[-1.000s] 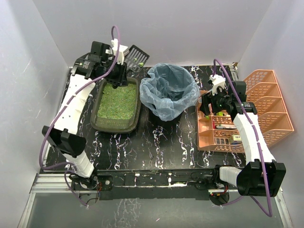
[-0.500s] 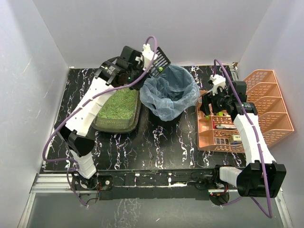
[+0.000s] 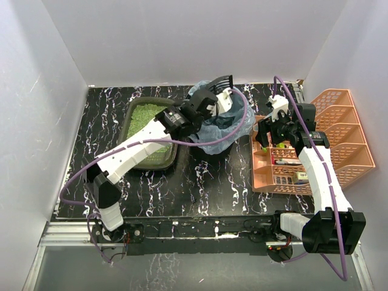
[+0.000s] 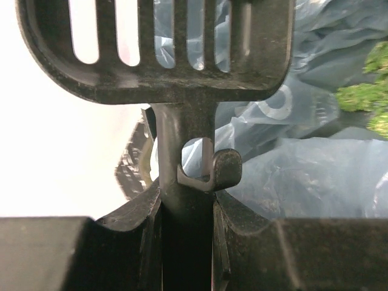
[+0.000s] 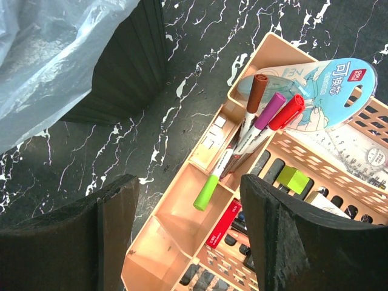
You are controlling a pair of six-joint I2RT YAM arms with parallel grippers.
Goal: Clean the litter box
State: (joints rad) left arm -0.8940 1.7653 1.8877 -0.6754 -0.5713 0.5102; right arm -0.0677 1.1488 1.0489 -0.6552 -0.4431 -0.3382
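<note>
left pincer (image 4: 188, 242) is clamped tight on the handle of the dark slatted scoop (image 4: 182, 60), and the handle runs straight up between my jaws in the wrist view. the scoop head fills the top of that frame. through its slots i see the translucent blue bag (image 4: 315, 176) right underneath, and a few green granules (image 4: 364, 91) sit at the right edge against the plastic.

from the top camera, my left arm is stretched out diagonally toward the upper middle of the frame. the left pincer (image 3: 212, 102) holds the scoop (image 3: 221, 82) up over the far rim of the bag-lined bin (image 3: 237, 128).

the litter box (image 3: 129, 118) sits in the upper left part of the black marbled surface (image 3: 212, 182), just beside the bin on its left. green litter (image 3: 144, 112) shows in its far half, and my left arm crosses above its middle.

right pincer (image 5: 188, 188) is spread wide with nothing between the fingers. it hangs over the left edge of the orange organiser (image 5: 176, 236), with the bin's dark wall off in the upper left of that wrist view. below it i see a green-capped pen (image 5: 206, 194) lying in a compartment, and brown, purple and red markers (image 5: 273, 106) standing up beside a blister pack (image 5: 327, 79).

in the top view the right pincer (image 3: 271, 136) sits right of centre, between the bin and the organiser (image 3: 339, 121).
</note>
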